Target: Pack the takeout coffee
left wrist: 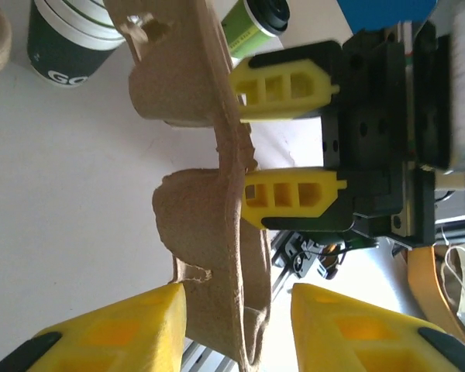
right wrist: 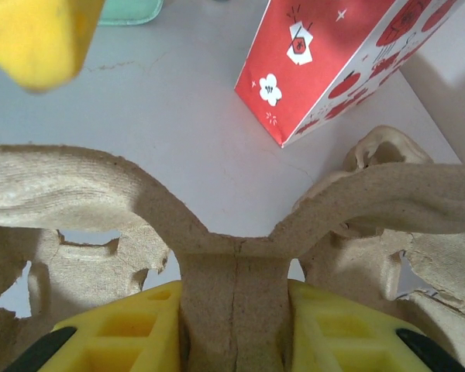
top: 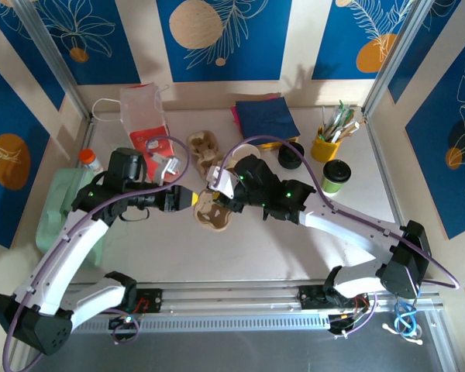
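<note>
A white paper cup with a dark printed band [left wrist: 66, 39] stands on the table beyond the brown pulp cup carrier [top: 213, 211]. In the top view, a dark round shape [top: 291, 155] sits behind the right arm; I cannot tell whether it is that cup. My right gripper [right wrist: 232, 310] is shut on the carrier's upright centre wall [right wrist: 232, 287], also seen from the left wrist [left wrist: 244, 139]. My left gripper [left wrist: 236, 310] is open and straddles the carrier's near rim [left wrist: 225, 256], one finger [left wrist: 116, 325] against the pulp. The two grippers [top: 190, 200] [top: 215, 188] meet over the carrier.
A red printed paper bag [top: 143, 124] stands at the back left, with a second pulp carrier [top: 204, 149] beside it. Navy napkins [top: 265, 116], a yellow pot of utensils [top: 324, 146] and a green cup with a black lid [top: 335, 177] stand on the right. A mint-green item [top: 62, 205] lies at the left edge.
</note>
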Robot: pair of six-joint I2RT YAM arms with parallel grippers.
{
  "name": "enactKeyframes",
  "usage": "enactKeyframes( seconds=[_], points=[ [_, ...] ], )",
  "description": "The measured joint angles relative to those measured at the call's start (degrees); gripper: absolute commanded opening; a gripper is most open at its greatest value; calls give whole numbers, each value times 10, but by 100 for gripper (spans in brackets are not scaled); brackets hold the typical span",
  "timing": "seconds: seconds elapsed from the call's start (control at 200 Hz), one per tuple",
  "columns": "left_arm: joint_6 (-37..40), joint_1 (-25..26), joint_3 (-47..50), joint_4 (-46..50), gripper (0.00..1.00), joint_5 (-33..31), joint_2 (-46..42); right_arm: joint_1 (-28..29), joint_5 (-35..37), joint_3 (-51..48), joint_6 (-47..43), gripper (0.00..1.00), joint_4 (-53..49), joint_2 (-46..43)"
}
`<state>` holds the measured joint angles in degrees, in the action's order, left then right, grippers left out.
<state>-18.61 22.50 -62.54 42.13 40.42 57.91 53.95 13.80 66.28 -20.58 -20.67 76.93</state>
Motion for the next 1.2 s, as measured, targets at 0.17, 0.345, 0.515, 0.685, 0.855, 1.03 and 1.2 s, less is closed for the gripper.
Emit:
enactKeyframes(
  seconds=[0.17,0.345,0.515,0.685,0.855,1.03,1.2],
  points=[
    [-8,-7,-42,7,41,-35,-9,0,10,0,0,31,-35,-10],
    [-16,-31,-93,25,42,-85,-10,8,15,0,6,32,-67,-24],
    [-25,-69,-160,60,44,-154,7,33,29,0,9,32,-86,-44],
    [-41,-125,-249,97,46,-223,62,55,43,-1,16,32,-100,-65],
    [-60,-185,-323,120,48,-260,136,85,70,-6,16,32,-117,-67],
    [-71,-226,-377,131,48,-294,207,105,87,-7,25,32,-132,-68],
    [-73,-247,-425,141,48,-321,276,117,99,-11,36,32,-140,-68]
  ],
)
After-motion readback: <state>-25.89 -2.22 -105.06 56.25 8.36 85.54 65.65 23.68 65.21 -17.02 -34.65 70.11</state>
